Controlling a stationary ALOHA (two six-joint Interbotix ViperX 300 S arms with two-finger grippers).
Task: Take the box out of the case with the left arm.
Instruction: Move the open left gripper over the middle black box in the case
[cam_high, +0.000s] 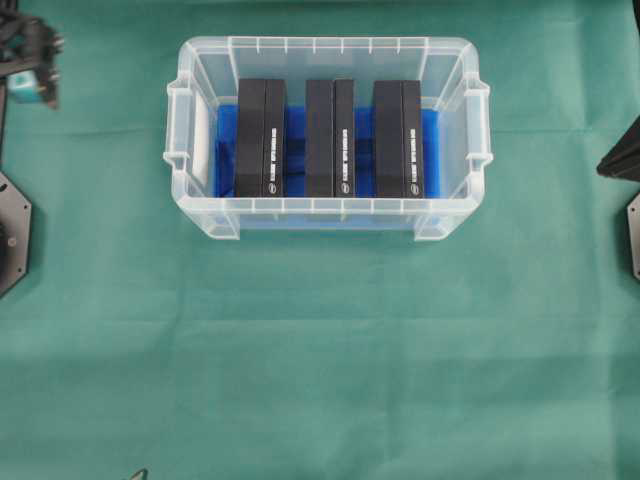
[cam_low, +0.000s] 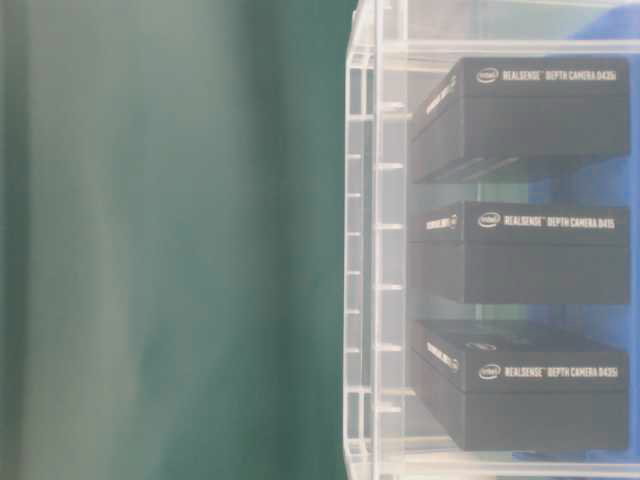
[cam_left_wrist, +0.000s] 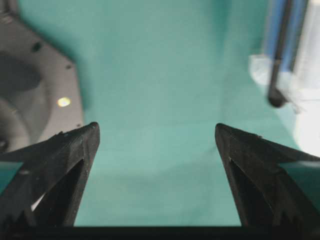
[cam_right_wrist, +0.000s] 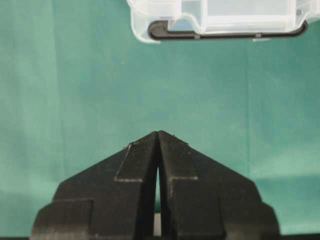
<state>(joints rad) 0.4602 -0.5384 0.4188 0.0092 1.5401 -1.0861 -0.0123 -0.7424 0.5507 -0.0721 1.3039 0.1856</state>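
Three black boxes (cam_high: 331, 138) in case (cam_high: 325, 215), left hand (cam_left_wrist: 156, 135) wide apart over cloth

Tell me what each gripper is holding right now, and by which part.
Nothing is held. The left gripper stands open over bare green cloth, and the right gripper is shut on nothing. All three black boxes sit in the case.

A green cloth (cam_high: 320, 350) covers the whole table, with soft creases in it. The case (cam_high: 327, 218), a clear plastic bin, stands directly on the cloth near the far edge, about midway between the left and right edges. At the left edge a black base plate (cam_high: 12, 232) lies on the cloth, and another black plate (cam_high: 633, 235) at the right edge.
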